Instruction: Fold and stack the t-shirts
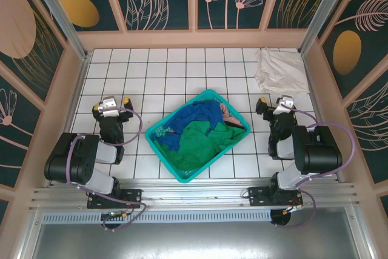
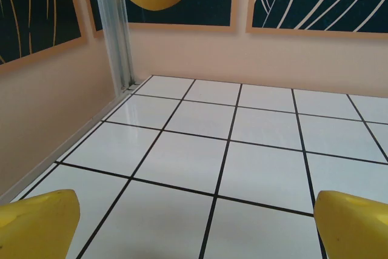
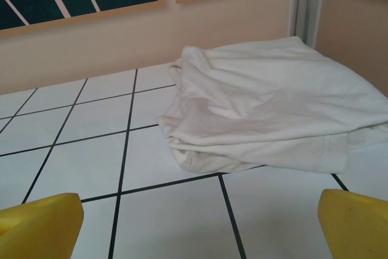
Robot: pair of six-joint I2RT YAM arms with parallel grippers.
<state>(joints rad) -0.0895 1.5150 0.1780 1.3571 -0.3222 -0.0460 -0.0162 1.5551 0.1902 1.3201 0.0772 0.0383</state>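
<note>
- Since neither arm has anything in hand, the white-tiled counter (image 1: 182,65) lies open ahead of both tools, with bare tiles in front of the left tool (image 2: 194,235).
- The teal basket (image 1: 180,176) sits between the two tools, inward of each and set cornerwise to them.
- The green t-shirt (image 1: 203,144) is crumpled in the part of the basket nearer the arm bases, unfolded.
- The blue t-shirt (image 1: 194,116) is bunched in the far part of the basket, touching and partly overlapping the green one.
- The cream-white t-shirt (image 3: 260,107) lies ahead of the right tool (image 3: 197,232), by the far right corner post. It looks roughly folded, so I judge it the start of the stack.
- The left tool (image 1: 111,102) has its yellow fingers spread wide, holding nothing.
- The right tool (image 1: 277,100) is likewise spread and empty.
- The step in hand, as I judge it, is fetching the next shirt from the basket.
- That calls for a tool to swing inward over the basket, come down with fingers apart, and pinch one cloth edge. The risk is that the tangled neighbour comes up with it.
</note>
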